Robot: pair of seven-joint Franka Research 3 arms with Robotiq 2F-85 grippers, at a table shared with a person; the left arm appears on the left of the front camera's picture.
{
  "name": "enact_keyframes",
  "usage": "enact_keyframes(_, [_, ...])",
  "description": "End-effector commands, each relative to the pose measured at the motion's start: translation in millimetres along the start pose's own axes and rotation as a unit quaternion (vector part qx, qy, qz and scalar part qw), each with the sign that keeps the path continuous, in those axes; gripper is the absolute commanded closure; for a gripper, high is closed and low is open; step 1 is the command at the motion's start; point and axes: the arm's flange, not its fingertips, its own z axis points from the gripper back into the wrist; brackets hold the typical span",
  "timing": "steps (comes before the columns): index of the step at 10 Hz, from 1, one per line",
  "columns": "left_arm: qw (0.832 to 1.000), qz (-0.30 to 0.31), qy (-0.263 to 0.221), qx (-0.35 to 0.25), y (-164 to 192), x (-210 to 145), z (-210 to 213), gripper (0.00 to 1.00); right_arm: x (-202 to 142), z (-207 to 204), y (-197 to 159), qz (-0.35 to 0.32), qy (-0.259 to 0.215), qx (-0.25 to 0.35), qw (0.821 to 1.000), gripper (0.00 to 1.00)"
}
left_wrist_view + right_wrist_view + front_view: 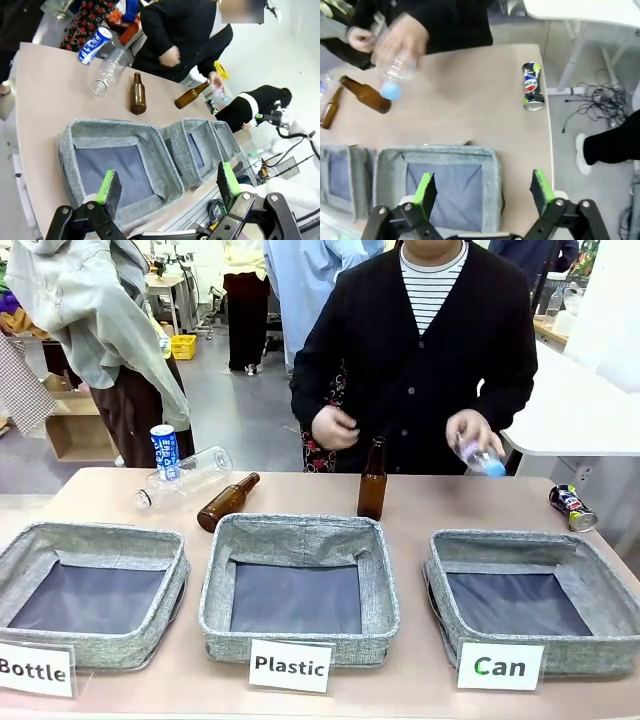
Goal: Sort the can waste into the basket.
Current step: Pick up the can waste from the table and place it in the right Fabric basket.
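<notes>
Right now both hands gape empty: the right hand [483, 182] hovers over the Can basket [437, 152] with the black can [533, 86] lying on the surface [470, 105] ahead of it, while the blue and white can [95, 45] stands far ahead of the left hand [167, 177].

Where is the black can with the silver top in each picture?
Front view: the black can lies on its side at the far right of the table, behind the basket signed "Can".
Left wrist view: small, right of centre, beyond the farthest basket.
Right wrist view: upper right, near the table's edge, beyond the basket.
Shared landmark: that basket, the nearest to the can.
</notes>
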Motion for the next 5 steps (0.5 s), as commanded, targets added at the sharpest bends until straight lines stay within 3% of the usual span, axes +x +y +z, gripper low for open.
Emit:
enact_keyframes(1, [1.0,-0.012,-0.007,-0.007,1,2,1,0.0,29,-33,16,-0.038,0.029,-0.006,0.999,0.0])
enact_keyframes(2, [1.0,-0.012,-0.007,-0.007,1,2,1,0.0,24,-25,14,-0.034,0.024,0.005,0.999,0.0])
enact_keyframes(3, [1.0,-0.012,-0.007,-0.007,1,2,1,0.0,-3,2,0,-0.024,0.024,0.044,0.998,0.0])
enact_keyframes(5, [1.0,-0.012,-0.007,-0.007,1,2,1,0.0,-76,45,-68,-0.02,0.092,0.122,0.988,0.0])
